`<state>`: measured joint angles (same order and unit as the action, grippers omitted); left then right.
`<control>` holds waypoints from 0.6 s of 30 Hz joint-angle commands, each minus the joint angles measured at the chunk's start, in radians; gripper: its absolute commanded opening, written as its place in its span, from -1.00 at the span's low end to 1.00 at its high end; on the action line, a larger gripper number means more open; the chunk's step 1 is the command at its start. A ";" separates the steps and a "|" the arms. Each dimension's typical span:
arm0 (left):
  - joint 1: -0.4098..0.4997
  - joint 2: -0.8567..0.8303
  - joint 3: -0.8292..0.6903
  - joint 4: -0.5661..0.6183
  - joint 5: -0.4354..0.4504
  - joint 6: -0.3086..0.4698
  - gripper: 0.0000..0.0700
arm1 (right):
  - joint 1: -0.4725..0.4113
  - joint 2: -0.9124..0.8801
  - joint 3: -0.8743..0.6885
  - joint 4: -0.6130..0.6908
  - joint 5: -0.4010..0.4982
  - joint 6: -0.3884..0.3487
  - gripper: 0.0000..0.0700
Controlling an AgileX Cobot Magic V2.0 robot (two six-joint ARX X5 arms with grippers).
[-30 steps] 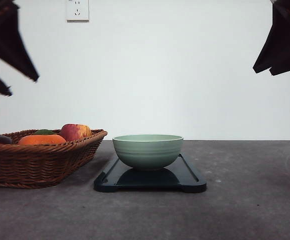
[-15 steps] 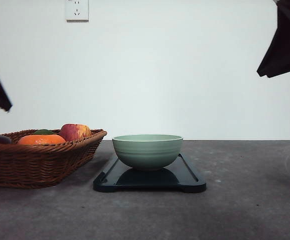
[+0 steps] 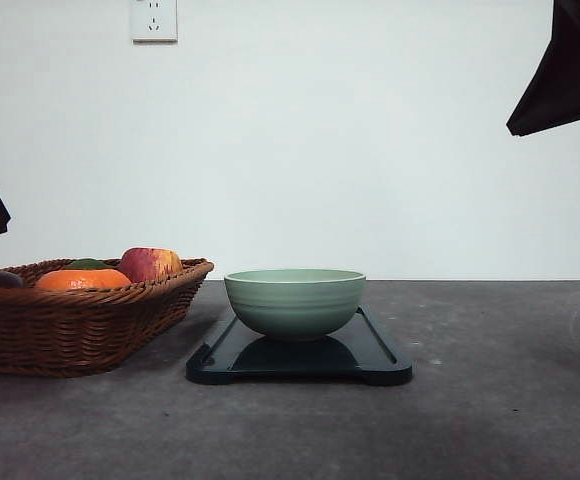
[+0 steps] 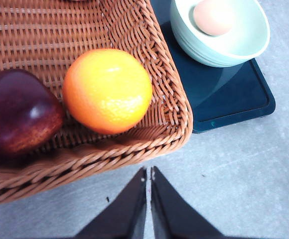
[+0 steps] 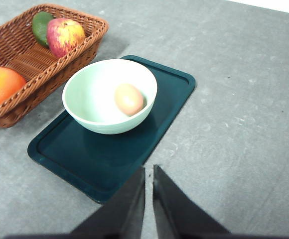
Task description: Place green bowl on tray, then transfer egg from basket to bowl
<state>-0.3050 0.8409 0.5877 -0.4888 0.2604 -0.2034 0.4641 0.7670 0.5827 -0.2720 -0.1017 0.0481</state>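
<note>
The green bowl [image 3: 295, 300] stands on the black tray [image 3: 375, 358] at the table's middle. The egg [image 5: 129, 99] lies inside the bowl [image 5: 92, 94], also seen as the egg [image 4: 213, 17] in the left wrist view. The wicker basket [image 3: 70, 325] sits to the left of the tray, close beside it. My left gripper [image 4: 148, 172] hangs shut and empty above the table just outside the basket's near rim [image 4: 109, 149]. High on the right, my right gripper [image 5: 148, 172] is shut and empty over the table right of the tray.
In the basket [image 5: 30, 59] lie an orange [image 4: 107, 89], a dark purple fruit [image 4: 17, 112], a red apple [image 5: 65, 35] and a green fruit [image 5: 41, 25]. Bare grey table spreads right of the tray [image 5: 174, 84]. A white wall with a socket [image 3: 154, 20] stands behind.
My left gripper has drawn back to the left edge of the front view and sunk lower. The right gripper has shifted slightly upward. Bowl, tray and basket have stayed put.
</note>
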 commanded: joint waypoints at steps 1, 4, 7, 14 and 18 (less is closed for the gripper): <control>-0.002 -0.009 0.006 0.010 0.001 0.001 -1.00 | 0.006 0.003 0.004 0.011 -0.001 -0.004 -0.95; 0.014 -0.055 -0.001 0.018 0.001 0.025 -1.00 | 0.006 0.003 0.004 0.011 -0.001 -0.004 -0.95; 0.049 -0.135 -0.043 0.061 0.001 0.052 -1.00 | 0.006 0.002 0.004 0.011 -0.001 -0.004 -0.95; 0.178 -0.424 -0.292 0.330 0.000 0.110 -1.00 | 0.006 0.002 0.004 0.011 -0.001 -0.004 -0.95; 0.234 -0.582 -0.402 0.349 -0.001 0.113 -1.00 | 0.006 0.002 0.004 0.011 -0.001 -0.004 -0.95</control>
<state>-0.0771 0.2775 0.1985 -0.1488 0.2600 -0.1105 0.4641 0.7670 0.5827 -0.2718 -0.1017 0.0480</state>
